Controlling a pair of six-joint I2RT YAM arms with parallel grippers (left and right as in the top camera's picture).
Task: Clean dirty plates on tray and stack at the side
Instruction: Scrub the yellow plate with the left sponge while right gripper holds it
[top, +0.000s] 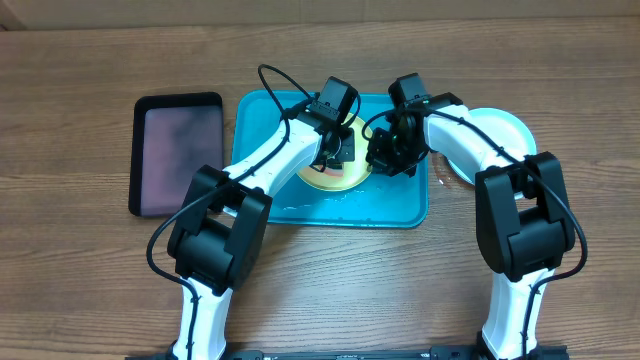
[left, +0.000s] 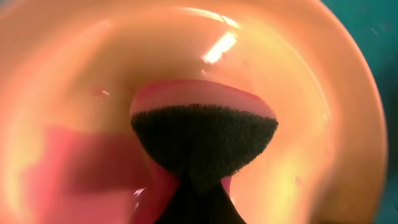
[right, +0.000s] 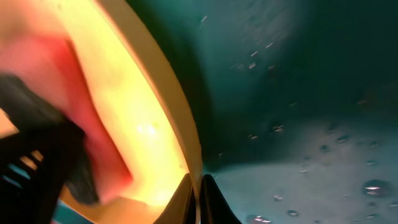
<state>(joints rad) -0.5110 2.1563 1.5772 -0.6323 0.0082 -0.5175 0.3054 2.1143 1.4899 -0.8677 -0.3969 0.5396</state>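
The yellow-green plate (top: 335, 180) lies on the turquoise tray (top: 400, 208). My left gripper (top: 335, 150) is shut on a pink sponge with a dark scrub face (left: 202, 140) and presses it onto the plate's inside (left: 311, 93). A red-pink smear shows by the sponge. My right gripper (top: 385, 160) is shut on the plate's right rim; in the right wrist view its fingers (right: 199, 199) pinch the thin edge (right: 158, 99) above the tray floor (right: 298, 162). A pale plate (top: 505, 125) lies on the table right of the tray. A third plate is not in view.
A black tray with a pinkish inside (top: 178, 155) lies left of the turquoise tray. Water drops sit on the tray floor (right: 373, 186). Both arms cross over the tray's middle. Bare wooden table lies in front.
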